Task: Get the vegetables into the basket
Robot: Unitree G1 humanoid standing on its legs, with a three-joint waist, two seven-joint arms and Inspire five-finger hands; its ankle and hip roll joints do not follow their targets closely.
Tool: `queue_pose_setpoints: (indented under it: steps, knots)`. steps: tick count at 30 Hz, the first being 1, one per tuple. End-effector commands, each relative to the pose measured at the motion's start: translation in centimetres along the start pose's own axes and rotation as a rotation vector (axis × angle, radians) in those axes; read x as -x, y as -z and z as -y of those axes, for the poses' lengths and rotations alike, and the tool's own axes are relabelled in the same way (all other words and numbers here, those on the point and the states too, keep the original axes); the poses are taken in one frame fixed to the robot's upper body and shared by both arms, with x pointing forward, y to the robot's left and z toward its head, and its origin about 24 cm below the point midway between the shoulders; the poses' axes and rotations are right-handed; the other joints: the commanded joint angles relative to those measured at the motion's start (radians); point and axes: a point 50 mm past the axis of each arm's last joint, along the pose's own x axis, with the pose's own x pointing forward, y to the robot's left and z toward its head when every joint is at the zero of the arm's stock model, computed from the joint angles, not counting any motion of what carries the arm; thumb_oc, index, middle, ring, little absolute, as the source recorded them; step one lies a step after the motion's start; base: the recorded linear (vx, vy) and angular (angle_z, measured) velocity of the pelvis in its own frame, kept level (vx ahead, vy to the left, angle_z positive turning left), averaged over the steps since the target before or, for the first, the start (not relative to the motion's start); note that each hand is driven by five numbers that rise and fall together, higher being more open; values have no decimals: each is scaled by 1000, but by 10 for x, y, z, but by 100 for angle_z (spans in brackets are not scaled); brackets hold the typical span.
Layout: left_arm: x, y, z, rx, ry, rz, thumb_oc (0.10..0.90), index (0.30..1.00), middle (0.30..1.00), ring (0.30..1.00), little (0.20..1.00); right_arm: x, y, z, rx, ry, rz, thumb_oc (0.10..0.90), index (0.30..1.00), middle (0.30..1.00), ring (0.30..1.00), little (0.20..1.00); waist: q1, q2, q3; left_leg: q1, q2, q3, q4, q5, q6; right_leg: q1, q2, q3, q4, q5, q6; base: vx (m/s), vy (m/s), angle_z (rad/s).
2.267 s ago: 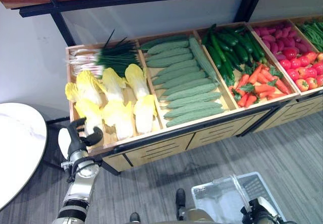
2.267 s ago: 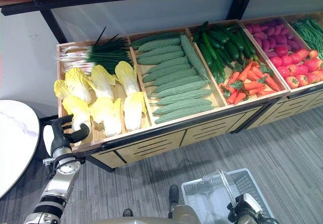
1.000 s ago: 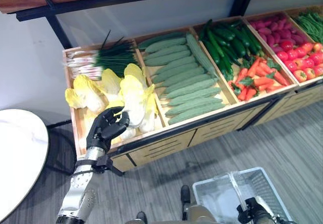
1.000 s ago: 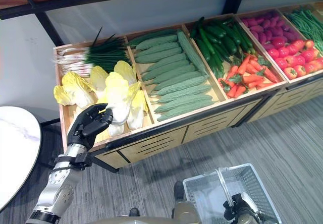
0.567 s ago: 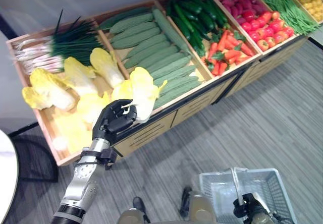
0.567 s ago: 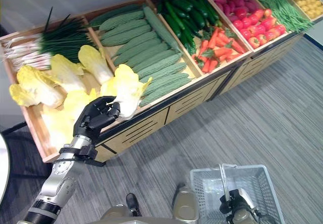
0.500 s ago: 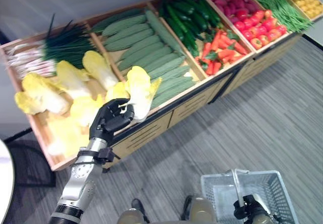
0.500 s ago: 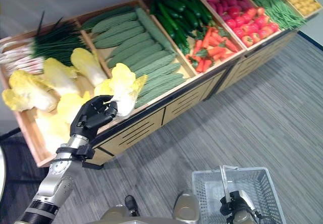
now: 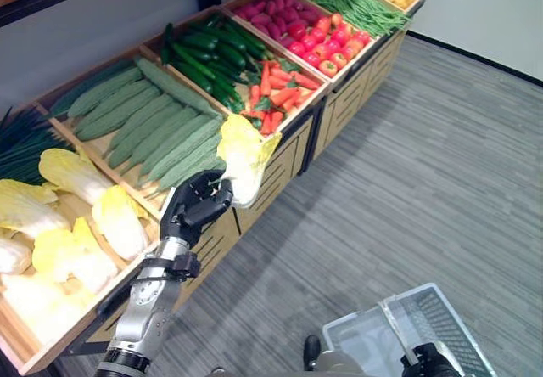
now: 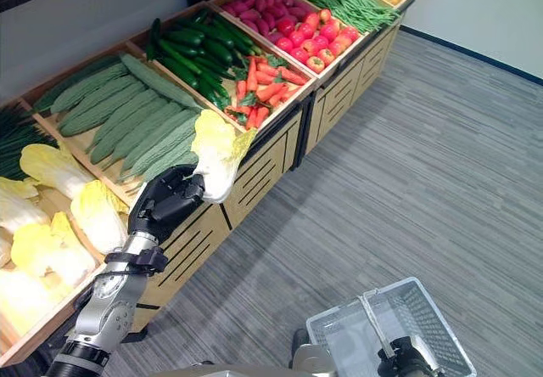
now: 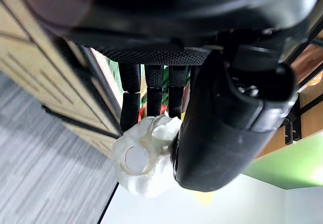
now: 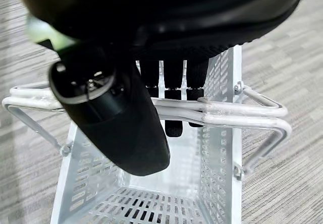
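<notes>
My left hand (image 9: 197, 208) is shut on the white stem end of a pale yellow cabbage (image 9: 243, 155), held up in the air in front of the produce stand's edge. The left wrist view shows the cabbage (image 11: 144, 158) stem pinched between thumb and fingers. Low at the right, my right hand (image 12: 126, 118) is curled round the handles of a white wire basket (image 10: 424, 317), which hangs empty above the floor. More yellow cabbages (image 9: 81, 216) lie in the wooden bin at the left.
The wooden stand (image 9: 331, 109) runs diagonally with bins of green gourds (image 9: 153, 131), cucumbers (image 9: 204, 54), carrots (image 9: 276, 92), red and purple vegetables (image 9: 305, 37) and green beans (image 9: 356, 3). Grey striped floor (image 9: 424, 182) spreads open at the right.
The whole view has swung to the right along the stand. My left hand has lifted the cabbage out of its bin and carried it rightward past the stand's edge. The basket stays held.
</notes>
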Motion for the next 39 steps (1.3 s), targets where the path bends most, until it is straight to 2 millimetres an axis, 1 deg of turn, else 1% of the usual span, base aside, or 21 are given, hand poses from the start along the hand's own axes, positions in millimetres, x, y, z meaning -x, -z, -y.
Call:
queue_pose_setpoints:
  steps: [1, 3, 4, 5, 6, 7, 8, 11, 15, 18, 19, 20, 21, 23, 28, 32, 34, 35, 36, 37, 39]
  knots:
    - [-19, -59, 31, 53, 143, 332, 400, 300, 300, 300, 300, -10, -21, 50, 22, 167, 71, 400, 300, 300, 300, 300, 57, -6, 36, -125, -127, -338, -127, -6, -28, 30, -32, 32, -102, 15, 81, 27, -72, -117]
    - [-16, -60, 28, 46, 139, 341, 400, 300, 300, 300, 300, -10, -30, 54, 36, 180, 110, 400, 300, 300, 300, 300, 69, -6, 27, -147, -136, -437, -171, 7, -23, 17, -20, 83, -104, 24, 82, 70, -37, -136]
    - [-16, -60, 28, 46, 139, 341, 400, 300, 300, 300, 300, -10, -30, 54, 36, 180, 110, 400, 300, 300, 300, 300, 69, -6, 27, -147, -136, -437, -172, 8, -23, 17, -20, 83, -104, 24, 82, 76, 11, -87]
    - [-16, -60, 29, 49, 141, 340, 400, 300, 300, 300, 300, -10, -35, 55, 36, 185, 130, 400, 300, 300, 300, 300, 77, -7, 25, -157, -149, -496, -189, 17, -20, 16, -15, 104, -106, 26, 81, 94, 32, -52]
    - [-15, -60, 28, 46, 136, 342, 400, 300, 300, 300, 300, -10, -42, 55, 42, 184, 159, 400, 300, 300, 300, 300, 90, -7, 22, -168, -178, -583, -208, 20, -19, 14, -4, 140, -107, 27, 81, 94, 32, -64]
    - [-15, -60, 28, 46, 136, 342, 400, 300, 300, 300, 300, -10, -42, 55, 42, 184, 159, 400, 300, 300, 300, 300, 91, -7, 23, -166, -178, -583, -208, 20, -19, 15, -4, 141, -106, 27, 81, 132, 115, -114]
    - [-11, -63, 24, 42, 134, 352, 400, 300, 300, 300, 300, -10, -51, 54, 68, 176, 203, 400, 300, 300, 300, 300, 104, -4, 22, -172, -222, -657, -201, 10, -8, 11, 7, 207, -92, 18, 84, 70, 99, -118]
    - [-10, -62, 27, 41, 163, 342, 400, 300, 300, 300, 300, -8, -51, 51, 71, 166, 224, 400, 300, 300, 300, 300, 96, -10, 15, -139, -224, -616, -223, 11, 9, 17, -10, 217, -78, 10, 95, 101, 276, -98]
    - [-8, -60, 28, 10, 197, 314, 400, 300, 300, 300, 300, -8, -54, 48, 85, 151, 240, 400, 300, 300, 300, 300, 81, -37, 2, -100, -248, -538, -241, -16, 54, -14, -47, 277, -51, 37, 142, 18, 283, -38]
    - [-7, -57, 25, -14, 195, 289, 400, 300, 300, 300, 300, -8, -69, 60, 55, 202, 286, 400, 300, 300, 300, 300, 82, -51, 9, -90, -258, -481, -248, -24, 72, -62, -69, 297, -29, 84, 180, -56, 187, -43]
    - [-7, -57, 25, -14, 195, 290, 400, 300, 300, 300, 300, -8, -69, 60, 55, 202, 286, 400, 300, 300, 300, 300, 85, -51, 10, -89, -257, -478, -248, -24, 72, -64, -68, 300, -28, 84, 180, -93, 202, -40]
    - [-8, -59, 23, -21, 192, 290, 400, 300, 300, 300, 300, -8, -73, 63, 47, 217, 287, 400, 300, 300, 300, 300, 93, -49, 14, -87, -253, -466, -249, -24, 76, -76, -75, 269, -10, 88, 178, -66, 46, -53]
    - [-8, -60, 23, -26, 193, 289, 400, 300, 300, 300, 300, -8, -76, 64, 29, 225, 289, 400, 300, 300, 300, 300, 117, -43, 22, -82, -242, -447, -246, -31, 77, -78, -103, 173, 26, 78, 167, -89, 50, -98]
    - [-8, -62, 20, -48, 188, 289, 400, 300, 300, 300, 300, -9, -83, 69, 16, 239, 302, 400, 300, 300, 300, 300, 131, -36, 13, -76, -228, -421, -247, -31, 71, -49, -152, 53, 54, 89, 156, -65, 30, -94]
    - [-7, -61, 20, -64, 193, 277, 400, 300, 300, 300, 300, -6, -94, 81, 29, 276, 361, 400, 300, 300, 300, 300, 136, -51, -14, -57, -230, -404, -261, -32, 63, -16, -165, 43, -9, 106, 167, 40, -30, -13]
    - [-5, -56, 16, -92, 185, 247, 400, 300, 300, 300, 300, 0, -115, 95, 55, 318, 452, 400, 300, 300, 300, 300, 144, -60, -36, -43, -212, -374, -284, -24, 45, 19, -153, 16, -97, 102, 168, 41, -101, -16]
    - [-5, -49, 17, -91, 195, 215, 400, 300, 300, 300, 300, 5, -132, 108, 48, 353, 521, 400, 300, 300, 300, 300, 143, -54, -50, -35, -190, -373, -300, -12, 29, 41, -136, 10, -146, 99, 163, 41, -169, -16]
    - [-5, -49, 17, -91, 195, 215, 400, 300, 300, 300, 300, 5, -132, 109, 48, 353, 521, 400, 300, 300, 300, 300, 143, -54, -49, -35, -189, -373, -300, -12, 29, 42, -136, 10, -146, 99, 163, 37, -184, -12]
    - [-6, -46, 22, -115, 227, 192, 400, 300, 300, 300, 300, 11, -148, 118, 16, 369, 585, 400, 300, 300, 300, 300, 138, -45, -55, -30, -176, -375, -304, -6, 19, 47, -125, 11, -151, 88, 159, 15, -92, -8]
    - [-7, -46, 22, -114, 228, 192, 400, 300, 300, 300, 300, 11, -148, 118, 16, 370, 585, 400, 300, 300, 300, 300, 138, -44, -54, -29, -175, -375, -305, -6, 19, 48, -124, 11, -151, 88, 159, 5, -143, -7]
    - [-12, -46, 31, -268, 303, 183, 400, 300, 300, 300, 300, 23, -172, 131, -28, 383, 692, 400, 300, 300, 300, 300, 127, -30, -56, -25, -160, -375, -306, -1, 8, 52, -110, 14, -151, 75, 152, -4, -90, -4]
